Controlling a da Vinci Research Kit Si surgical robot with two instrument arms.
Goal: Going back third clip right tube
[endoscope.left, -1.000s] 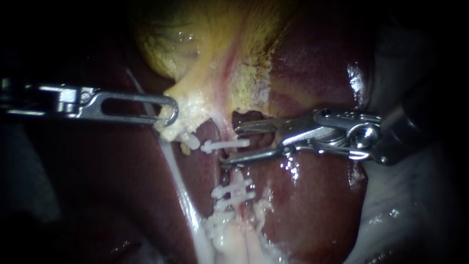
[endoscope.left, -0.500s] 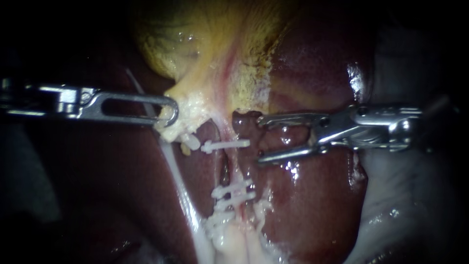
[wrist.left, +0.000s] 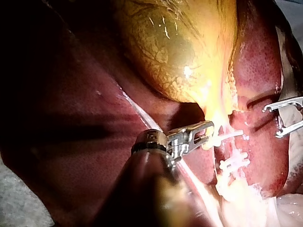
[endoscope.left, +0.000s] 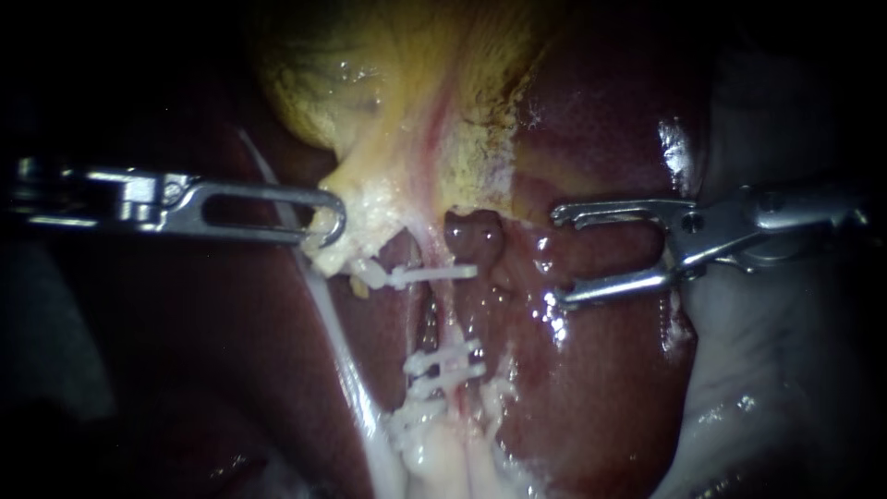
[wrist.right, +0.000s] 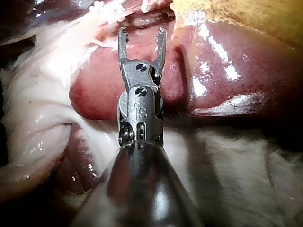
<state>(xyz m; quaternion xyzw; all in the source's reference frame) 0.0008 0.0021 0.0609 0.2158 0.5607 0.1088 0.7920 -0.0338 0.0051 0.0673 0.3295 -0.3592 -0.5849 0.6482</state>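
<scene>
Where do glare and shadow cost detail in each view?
Endoscope view: glare patches on the liver near the right instrument; the left instrument fades into darkness along its shaft. Left wrist view: a bright hotspot on the gallbladder, deep shadow over the liver beside the shaft. Right wrist view: glare streaks on the liver, the instrument's shaft in shadow.

Glossy dark red liver, mottled yellow gallbladder with fine greenish veining; white clips, pale pinkish tube

White clip, crosswise on pinkish right tube — two lower clips just beneath
</scene>
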